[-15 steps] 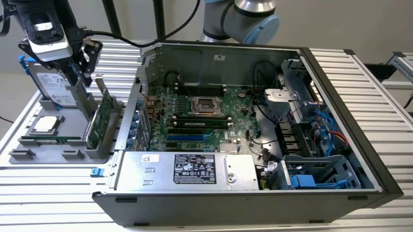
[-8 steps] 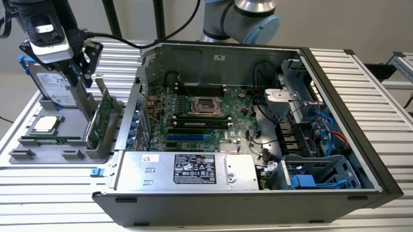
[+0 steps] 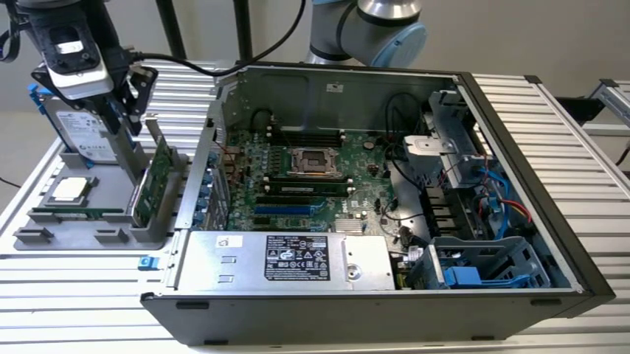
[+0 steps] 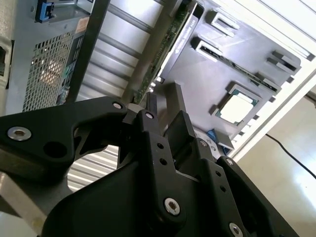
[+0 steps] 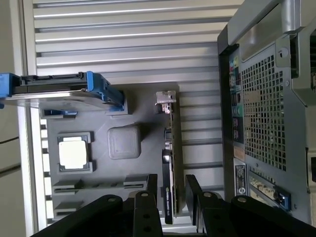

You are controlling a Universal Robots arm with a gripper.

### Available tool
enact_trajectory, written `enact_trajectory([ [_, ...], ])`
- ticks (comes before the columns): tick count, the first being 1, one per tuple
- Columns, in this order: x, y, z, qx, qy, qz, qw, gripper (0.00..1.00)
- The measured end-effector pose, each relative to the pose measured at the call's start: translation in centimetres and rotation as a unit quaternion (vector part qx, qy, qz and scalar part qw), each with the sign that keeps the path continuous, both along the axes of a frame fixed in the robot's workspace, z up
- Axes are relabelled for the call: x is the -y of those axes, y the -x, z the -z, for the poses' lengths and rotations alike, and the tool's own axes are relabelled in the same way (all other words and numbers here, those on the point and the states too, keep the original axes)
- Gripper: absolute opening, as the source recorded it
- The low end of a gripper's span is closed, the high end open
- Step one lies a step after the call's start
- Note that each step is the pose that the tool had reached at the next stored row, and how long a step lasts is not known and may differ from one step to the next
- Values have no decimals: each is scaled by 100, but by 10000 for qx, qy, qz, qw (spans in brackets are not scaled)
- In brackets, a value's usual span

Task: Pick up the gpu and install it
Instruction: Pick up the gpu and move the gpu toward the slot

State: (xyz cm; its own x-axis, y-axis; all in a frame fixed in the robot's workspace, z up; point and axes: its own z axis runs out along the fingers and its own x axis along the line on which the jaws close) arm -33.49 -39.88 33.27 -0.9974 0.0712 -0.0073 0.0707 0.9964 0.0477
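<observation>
The gpu [image 3: 158, 181] stands on edge in a slot of the grey holder tray [image 3: 99, 230], at the exterior view's left of the open computer case [image 3: 335, 85]. It is a green card with a silver bracket at its far end. My gripper [image 3: 126, 122] hangs just above its top edge. In the first wrist view the gpu [image 5: 170, 163] runs edge-on between my two black fingers, and the gripper [image 5: 171, 190] is open with a finger on either side of the card's line. The second wrist view shows the gripper [image 4: 163, 98] open, close to the card's edge [image 4: 165, 47].
A silver hard drive [image 3: 84, 136] with a blue frame stands upright in the tray beside the gripper, with a processor chip [image 3: 69, 190] lying flat nearby. Inside the case are the motherboard [image 3: 295, 184], a power supply [image 3: 285, 258] and drive cages with cables [image 3: 473, 192]. The case's side wall [image 5: 266, 98] rises close to the card.
</observation>
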Motion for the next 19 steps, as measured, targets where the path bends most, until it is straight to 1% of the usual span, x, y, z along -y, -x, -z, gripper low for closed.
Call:
enact_trajectory([
  [19, 0, 0, 74, 0, 0, 0, 10000, 100],
])
